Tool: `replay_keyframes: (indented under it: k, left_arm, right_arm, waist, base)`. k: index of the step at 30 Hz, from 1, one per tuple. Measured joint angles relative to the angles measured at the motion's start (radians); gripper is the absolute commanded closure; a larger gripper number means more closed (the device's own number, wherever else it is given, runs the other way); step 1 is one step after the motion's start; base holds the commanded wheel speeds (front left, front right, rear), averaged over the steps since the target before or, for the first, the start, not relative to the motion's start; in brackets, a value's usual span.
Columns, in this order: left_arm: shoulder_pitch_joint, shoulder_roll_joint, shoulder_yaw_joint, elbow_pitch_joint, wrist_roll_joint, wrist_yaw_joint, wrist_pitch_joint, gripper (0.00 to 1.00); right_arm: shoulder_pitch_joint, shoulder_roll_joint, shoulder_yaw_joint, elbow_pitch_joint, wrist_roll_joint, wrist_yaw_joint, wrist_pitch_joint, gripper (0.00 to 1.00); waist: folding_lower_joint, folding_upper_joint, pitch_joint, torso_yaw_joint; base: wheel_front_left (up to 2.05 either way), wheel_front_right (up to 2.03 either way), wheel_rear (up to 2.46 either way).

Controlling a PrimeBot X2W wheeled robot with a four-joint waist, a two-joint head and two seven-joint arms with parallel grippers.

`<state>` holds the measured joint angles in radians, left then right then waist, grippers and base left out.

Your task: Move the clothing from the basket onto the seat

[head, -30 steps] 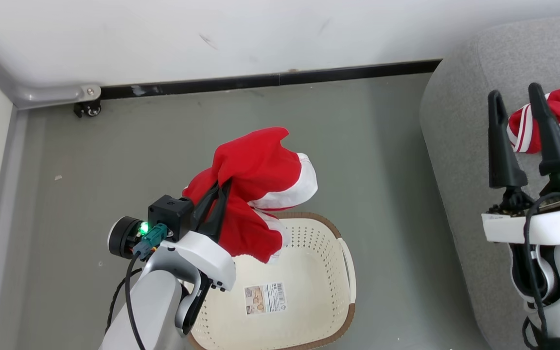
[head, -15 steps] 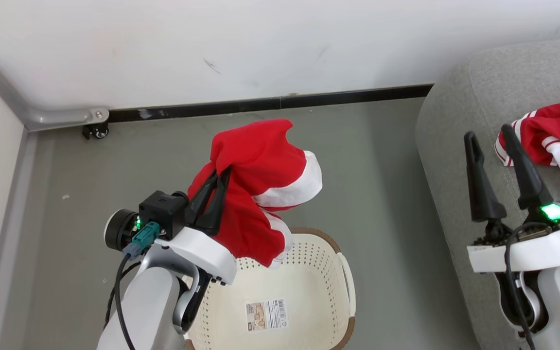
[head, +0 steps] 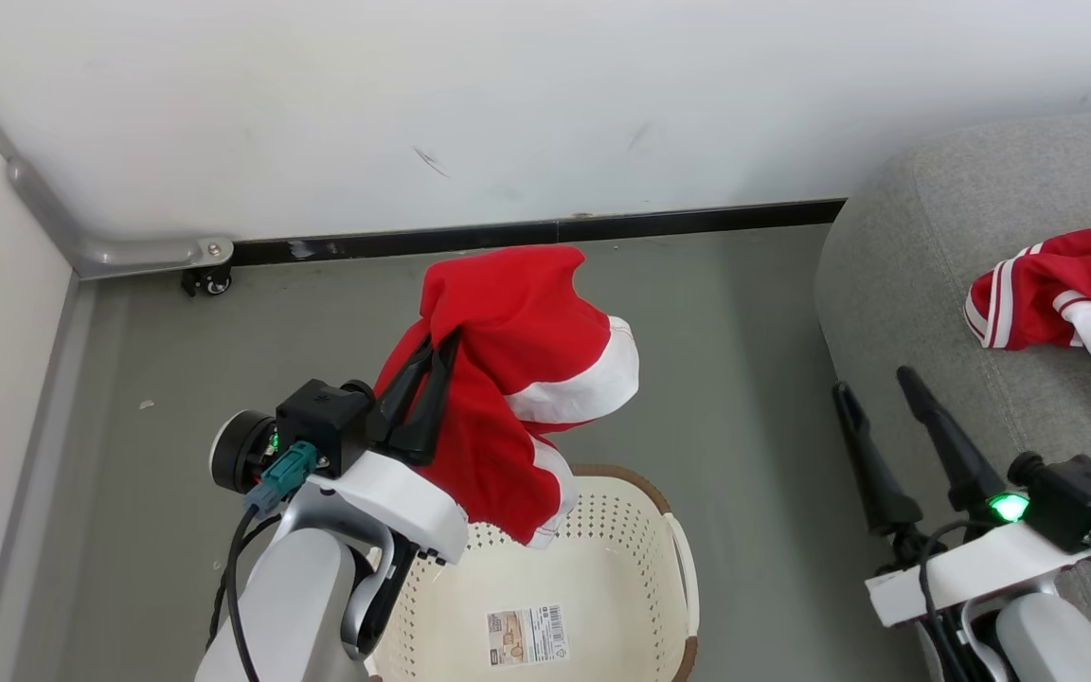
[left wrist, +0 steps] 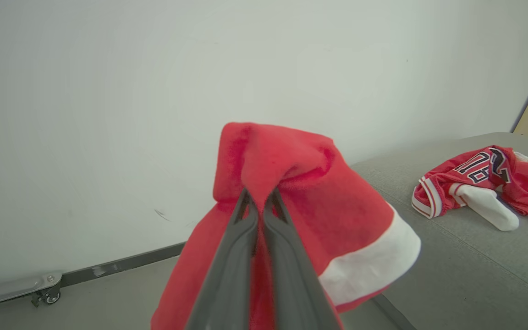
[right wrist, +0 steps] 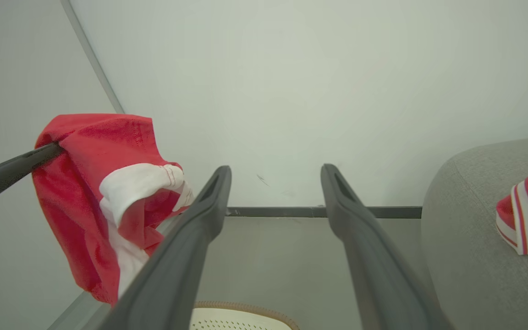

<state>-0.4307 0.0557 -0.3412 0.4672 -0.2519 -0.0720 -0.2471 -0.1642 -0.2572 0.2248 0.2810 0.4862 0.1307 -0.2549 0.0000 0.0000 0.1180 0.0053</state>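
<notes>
Left gripper (head: pixel 443 341) pinches shorts (head: pixel 517 369), held clear above basket (head: pixel 681 568) for carrying right to seat (head: pixel 896 284); right gripper (head: pixel 872 382) wide, empty.

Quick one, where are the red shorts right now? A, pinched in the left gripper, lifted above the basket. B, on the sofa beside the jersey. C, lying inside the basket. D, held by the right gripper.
A: the left gripper is shut on the shorts, which hang above the basket, while the right gripper stands open and empty and the jersey lies on the sofa.
</notes>
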Motion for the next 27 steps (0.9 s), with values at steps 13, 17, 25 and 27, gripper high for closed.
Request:
replay_keyframes:
  k: [13,17,25,27]
  left_arm:
    - [0.001,-0.001,-0.028,-0.015,0.0,-0.008,0.0,1.0]
    - [0.001,-0.001,-0.037,-0.02,0.0,-0.012,0.0,1.0]
    - [0.001,-0.003,-0.055,-0.029,0.0,-0.016,0.001,1.0]
    - [0.001,-0.003,-0.058,-0.032,0.0,-0.017,0.002,1.0]
  right_arm:
    - [0.0,-0.003,0.135,0.053,0.003,0.0,0.0,0.0]
    - [-0.001,-0.004,0.181,0.058,0.003,0.0,0.0,0.0]
    - [-0.005,-0.005,0.265,0.072,0.011,0.0,0.0,0.0]
    - [-0.007,-0.004,0.288,0.076,0.015,0.0,0.0,0.0]
  waist:
    - [0.0,0.0,-0.021,0.02]
    - [0.0001,0.0,-0.025,0.028]
    - [0.0,0.0,-0.027,0.049]
    - [0.0,0.0,-0.027,0.055]
  base:
    - [0.0,0.0,0.0]
    - [0.0,0.0,0.0]
    - [0.0,0.0,0.0]
    - [0.0,0.0,0.0]
